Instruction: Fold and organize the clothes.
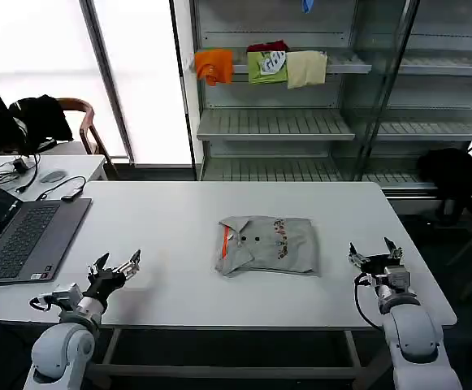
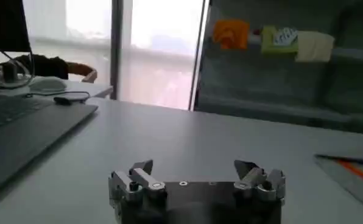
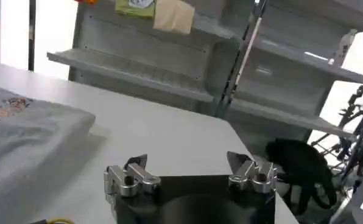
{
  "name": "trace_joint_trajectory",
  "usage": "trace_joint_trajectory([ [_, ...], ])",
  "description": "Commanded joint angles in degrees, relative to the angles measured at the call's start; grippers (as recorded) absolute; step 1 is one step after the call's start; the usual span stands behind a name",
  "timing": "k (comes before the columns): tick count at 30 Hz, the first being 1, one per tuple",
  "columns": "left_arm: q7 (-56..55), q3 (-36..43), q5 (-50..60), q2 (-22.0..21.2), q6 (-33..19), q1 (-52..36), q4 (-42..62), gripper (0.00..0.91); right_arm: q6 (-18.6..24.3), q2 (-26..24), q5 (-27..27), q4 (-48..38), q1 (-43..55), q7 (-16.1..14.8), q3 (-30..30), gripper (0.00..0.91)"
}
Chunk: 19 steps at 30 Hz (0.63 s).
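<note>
Table (image 1: 179, 236) white, folded clothes (image 1: 266, 244) centred | shelves (image 1: 276, 123) behind | left hand (image 1: 119, 268), right hand (image 1: 374, 254) released

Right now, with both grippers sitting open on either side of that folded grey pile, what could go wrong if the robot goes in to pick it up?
1. The clothes lie stacked and loosely folded; a grab from one side alone would likely undo the fold.
2. The left gripper sits near the laptop, so a wide swing might clip it.
3. The right gripper hovers close to the table edge, so a dragged pile could slide off.
</note>
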Motion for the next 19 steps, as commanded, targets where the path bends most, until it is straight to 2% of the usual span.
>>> trace_joint_trajectory([
  [1,0.17,-0.36,-0.30,0.12,-0.61,0.01,0.52,0.907,0.92,-0.47,-2.20,0.01,-0.38,-1.65,0.83,0.907],
  [19,0.09,-0.53,-0.31,0.41,-0.62,0.23,0.49,0.907,1.18,-0.41,-2.14,0.23,-0.36,-1.38,0.69,0.907],
])
